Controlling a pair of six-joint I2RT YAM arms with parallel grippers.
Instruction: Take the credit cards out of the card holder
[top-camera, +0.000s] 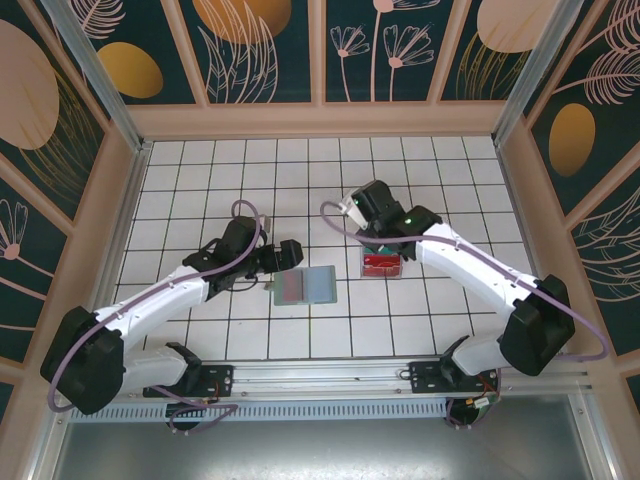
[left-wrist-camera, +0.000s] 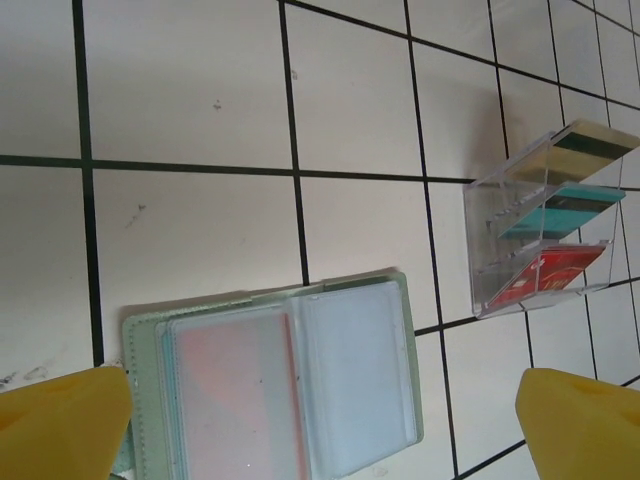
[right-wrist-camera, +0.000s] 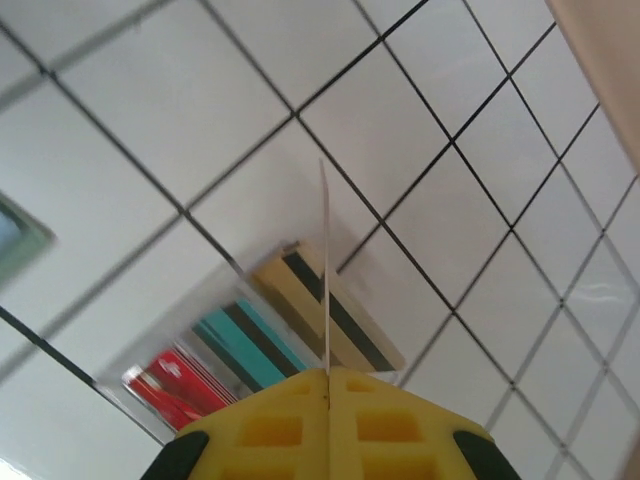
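The card holder lies open on the tiles, grey-green with pale blue-grey sleeves. A reddish card shows through its left sleeve. My left gripper is open, its yellow fingertips well above the holder, by its back left edge. My right gripper is shut on a thin card seen edge-on, its colour unclear. It hangs over a clear tray in which stand a yellow-gold card, a teal card and a red card.
The clear plastic tray stands right of the holder, about one tile away. Wooden walls with patterned panels ring the tiled floor. Open tiles lie behind both arms.
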